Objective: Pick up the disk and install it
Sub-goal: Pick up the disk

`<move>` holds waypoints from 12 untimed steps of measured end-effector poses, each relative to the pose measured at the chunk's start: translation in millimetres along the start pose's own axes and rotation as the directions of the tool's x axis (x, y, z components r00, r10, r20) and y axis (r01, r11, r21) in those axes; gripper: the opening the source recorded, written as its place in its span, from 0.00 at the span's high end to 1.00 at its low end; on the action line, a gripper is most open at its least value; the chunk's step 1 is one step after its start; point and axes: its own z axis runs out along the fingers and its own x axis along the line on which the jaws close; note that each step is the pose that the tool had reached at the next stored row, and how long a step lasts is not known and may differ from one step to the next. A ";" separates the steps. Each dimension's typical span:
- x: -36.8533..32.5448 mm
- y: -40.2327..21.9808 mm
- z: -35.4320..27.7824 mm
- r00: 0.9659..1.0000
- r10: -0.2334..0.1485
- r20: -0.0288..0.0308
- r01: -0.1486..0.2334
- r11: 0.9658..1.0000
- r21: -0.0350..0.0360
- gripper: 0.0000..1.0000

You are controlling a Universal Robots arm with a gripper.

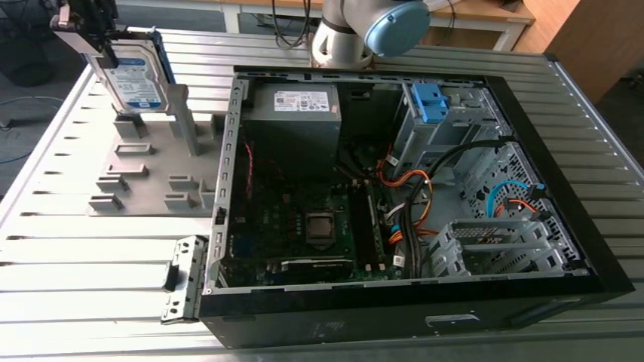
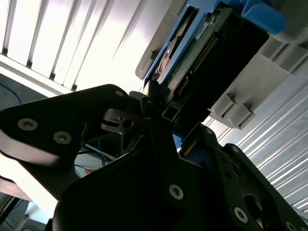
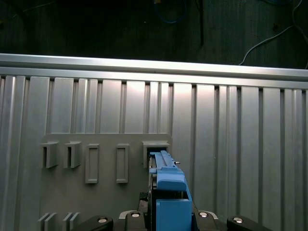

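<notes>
Exterior view: the claw (image 1: 93,36) is clamped on the upper end of the disk (image 1: 136,75). The disk hangs directly below the claw, long axis nearly upright, with its lower end at the grey rack (image 1: 151,177). The open case (image 1: 403,188) lies well aside.

We see an open PC case (image 1: 302,320) on a slatted metal table (image 1: 81,256), grey power supply (image 1: 292,124) and motherboard (image 1: 292,226) inside, grey slotted fixture plate (image 1: 151,170) just beside it.
</notes>
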 end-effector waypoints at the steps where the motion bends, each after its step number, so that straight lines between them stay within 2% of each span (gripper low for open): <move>1: 0.0 0.0 -0.4 1.000 0.000 0.000 0.000 1.000 0.000 0.64; 12: -0.3 0.2 -4.2 1.000 0.000 0.000 0.000 1.000 0.000 0.64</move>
